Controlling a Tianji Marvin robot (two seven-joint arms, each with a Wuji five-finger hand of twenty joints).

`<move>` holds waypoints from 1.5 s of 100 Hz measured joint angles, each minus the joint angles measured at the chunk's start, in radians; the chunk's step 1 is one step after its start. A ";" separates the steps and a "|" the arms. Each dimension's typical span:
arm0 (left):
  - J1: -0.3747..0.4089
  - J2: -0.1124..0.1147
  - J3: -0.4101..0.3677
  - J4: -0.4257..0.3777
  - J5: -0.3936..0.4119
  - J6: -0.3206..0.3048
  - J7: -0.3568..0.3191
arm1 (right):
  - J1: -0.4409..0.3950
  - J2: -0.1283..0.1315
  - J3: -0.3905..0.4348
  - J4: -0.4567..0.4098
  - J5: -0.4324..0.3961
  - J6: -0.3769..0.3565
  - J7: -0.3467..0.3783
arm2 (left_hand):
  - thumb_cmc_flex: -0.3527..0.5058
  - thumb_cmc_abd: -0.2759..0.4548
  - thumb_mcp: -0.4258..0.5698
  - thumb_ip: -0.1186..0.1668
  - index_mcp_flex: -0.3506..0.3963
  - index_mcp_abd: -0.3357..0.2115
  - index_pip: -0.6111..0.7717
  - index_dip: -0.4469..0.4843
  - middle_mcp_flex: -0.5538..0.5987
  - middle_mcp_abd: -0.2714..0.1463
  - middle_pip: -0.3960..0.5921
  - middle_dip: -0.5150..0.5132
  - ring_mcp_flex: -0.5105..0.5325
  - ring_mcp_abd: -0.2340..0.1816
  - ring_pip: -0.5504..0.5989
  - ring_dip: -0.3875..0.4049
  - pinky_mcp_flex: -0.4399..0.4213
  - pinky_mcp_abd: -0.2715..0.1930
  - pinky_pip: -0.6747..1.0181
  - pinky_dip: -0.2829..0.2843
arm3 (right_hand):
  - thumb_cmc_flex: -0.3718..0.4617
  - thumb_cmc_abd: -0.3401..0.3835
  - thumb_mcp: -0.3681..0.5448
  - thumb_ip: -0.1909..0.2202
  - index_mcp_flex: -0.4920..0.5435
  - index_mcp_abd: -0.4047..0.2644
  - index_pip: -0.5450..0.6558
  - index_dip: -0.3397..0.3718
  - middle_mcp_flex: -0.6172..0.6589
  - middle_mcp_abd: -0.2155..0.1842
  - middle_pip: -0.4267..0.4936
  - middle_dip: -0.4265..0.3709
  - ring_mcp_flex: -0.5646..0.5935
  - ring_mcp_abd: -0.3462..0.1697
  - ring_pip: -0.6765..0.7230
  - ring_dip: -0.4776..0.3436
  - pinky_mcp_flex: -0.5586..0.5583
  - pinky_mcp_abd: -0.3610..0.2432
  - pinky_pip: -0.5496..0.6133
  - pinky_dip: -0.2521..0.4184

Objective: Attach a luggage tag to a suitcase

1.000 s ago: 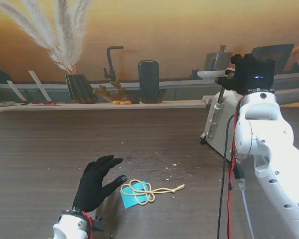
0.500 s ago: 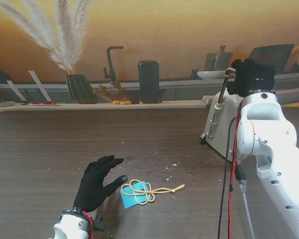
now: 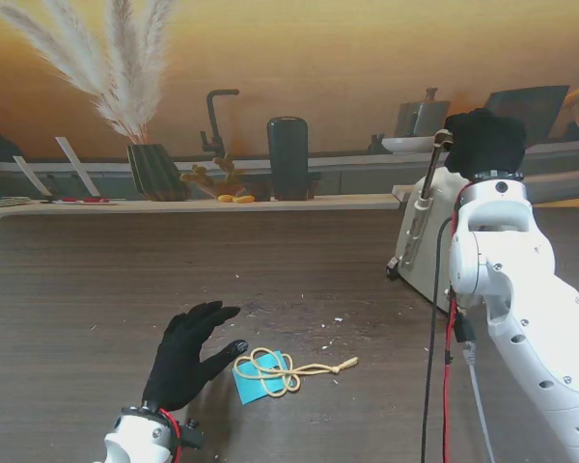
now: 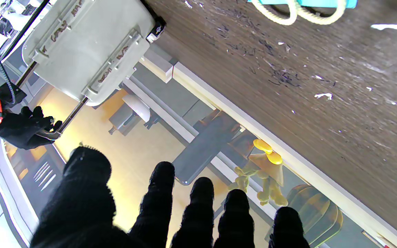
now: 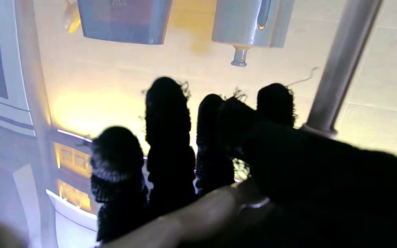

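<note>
The blue luggage tag (image 3: 254, 380) lies flat on the dark wooden desk (image 3: 96, 289), near me and a little left of centre, with its cream cord (image 3: 289, 369) looped over it and trailing to the right. The left robot hand (image 3: 186, 352) hovers just left of the tag, fingers spread apart and holding nothing, thumb tip close to the tag's edge. The pale suitcase (image 3: 427, 241) stands on the far right of the desk, its telescopic handle (image 3: 427, 188) pulled up. The right robot hand (image 3: 482, 143) is wrapped around the top of that handle, fingers clamped on it. The white right arm (image 3: 521, 309) hides much of the suitcase's right side. Beyond the desk a ledge carries a vase of pampas grass (image 3: 125, 87), a dark cylinder (image 3: 288, 157) and small yellow pieces (image 3: 234, 198). White specks (image 3: 328, 333) dot the desk between tag and suitcase
</note>
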 measured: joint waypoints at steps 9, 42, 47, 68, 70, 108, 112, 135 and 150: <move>0.000 0.000 0.000 0.000 0.000 0.000 -0.001 | 0.023 0.000 -0.005 0.033 -0.001 -0.026 -0.021 | 0.000 0.000 0.000 0.000 0.000 0.000 0.000 0.000 0.000 0.000 0.000 0.000 0.000 0.000 0.000 0.000 0.000 0.000 0.000 0.000 | 0.000 -0.017 0.010 -0.002 0.058 -0.030 0.061 0.070 0.000 0.000 0.012 0.026 0.000 0.000 0.093 0.022 0.026 -0.015 0.069 0.022; -0.007 0.001 0.005 0.003 -0.001 0.004 -0.008 | 0.112 0.000 -0.041 0.156 0.043 -0.106 -0.158 | 0.000 0.000 0.000 0.000 0.000 0.000 0.000 0.000 0.000 0.000 0.000 0.000 0.000 0.000 0.000 0.000 0.002 0.000 0.000 0.000 | 0.000 -0.053 0.021 -0.003 0.125 -0.086 0.135 0.158 0.017 0.000 0.015 0.046 0.000 -0.009 0.139 0.023 0.043 -0.035 0.095 0.028; -0.009 0.001 0.006 0.004 -0.002 0.007 -0.009 | 0.121 0.000 -0.048 0.163 0.056 -0.111 -0.172 | 0.000 0.000 0.000 0.000 0.000 0.000 0.000 0.000 0.000 0.000 0.000 0.000 0.000 0.000 0.000 0.000 0.002 0.000 0.000 0.000 | 0.000 -0.054 0.021 -0.003 0.125 -0.087 0.135 0.166 0.017 0.000 0.016 0.046 0.000 -0.009 0.139 0.022 0.048 -0.035 0.095 0.028; -0.014 0.001 0.008 0.005 -0.003 0.016 -0.014 | 0.157 -0.003 -0.088 0.169 0.071 -0.133 -0.212 | 0.000 0.000 0.000 0.000 0.000 0.000 0.000 0.000 0.000 0.000 0.000 0.000 0.000 0.000 0.000 0.000 0.002 0.000 0.000 0.000 | 0.000 -0.056 0.021 -0.010 0.136 -0.096 0.147 0.182 0.017 0.000 0.025 0.047 0.000 -0.011 0.148 0.023 0.061 -0.036 0.103 0.028; -0.014 0.001 0.008 0.005 -0.003 0.016 -0.014 | 0.160 -0.004 -0.093 0.168 0.071 -0.134 -0.213 | 0.000 0.000 0.000 0.000 0.000 0.000 0.000 0.000 0.000 0.000 0.000 0.000 0.000 0.000 0.000 0.000 0.002 0.000 0.000 0.000 | 0.000 -0.057 0.021 -0.010 0.136 -0.096 0.147 0.183 0.017 0.000 0.025 0.047 0.000 -0.011 0.150 0.022 0.061 -0.036 0.104 0.028; -0.004 0.000 -0.001 0.002 -0.002 0.019 -0.006 | 0.234 -0.021 -0.232 0.135 0.118 -0.123 -0.228 | 0.000 0.000 0.000 0.000 0.000 0.000 0.000 0.000 0.000 0.000 0.000 0.000 0.000 0.000 0.000 0.000 0.002 0.000 0.000 0.000 | 0.000 -0.060 0.021 -0.010 0.159 -0.100 0.149 0.197 0.018 0.000 0.025 0.058 0.005 -0.011 0.153 0.022 0.065 -0.038 0.106 0.028; -0.003 0.000 -0.002 0.001 -0.002 0.019 -0.004 | 0.246 -0.023 -0.251 0.134 0.120 -0.118 -0.229 | 0.000 0.000 0.000 0.000 0.000 0.000 0.000 0.000 0.000 0.000 0.000 0.000 0.000 0.000 0.000 0.000 0.002 0.000 0.000 0.000 | 0.000 -0.060 0.021 -0.010 0.159 -0.100 0.149 0.204 0.018 0.000 0.025 0.058 0.013 -0.012 0.153 0.022 0.068 -0.038 0.106 0.028; 0.011 -0.001 -0.014 -0.007 -0.002 0.017 0.005 | 0.316 -0.039 -0.364 0.149 0.147 -0.072 -0.239 | 0.000 0.000 0.000 0.000 0.000 0.000 0.000 0.000 0.000 0.000 0.000 0.000 0.000 0.000 0.000 0.000 0.003 0.000 0.000 0.000 | 0.000 -0.060 0.021 -0.010 0.159 -0.101 0.148 0.205 0.018 0.000 0.025 0.058 0.013 -0.021 0.153 0.022 0.069 -0.046 0.106 0.028; 0.024 -0.003 -0.026 -0.013 -0.002 0.012 0.013 | 0.372 -0.057 -0.437 0.198 0.169 -0.054 -0.256 | 0.000 0.000 0.000 0.000 0.000 0.000 0.000 0.000 0.000 0.000 0.000 0.000 0.000 0.000 0.000 0.000 0.003 0.000 0.000 0.000 | 0.000 -0.060 0.021 -0.010 0.159 -0.102 0.148 0.206 0.018 -0.001 0.025 0.058 0.013 -0.022 0.153 0.023 0.069 -0.046 0.106 0.027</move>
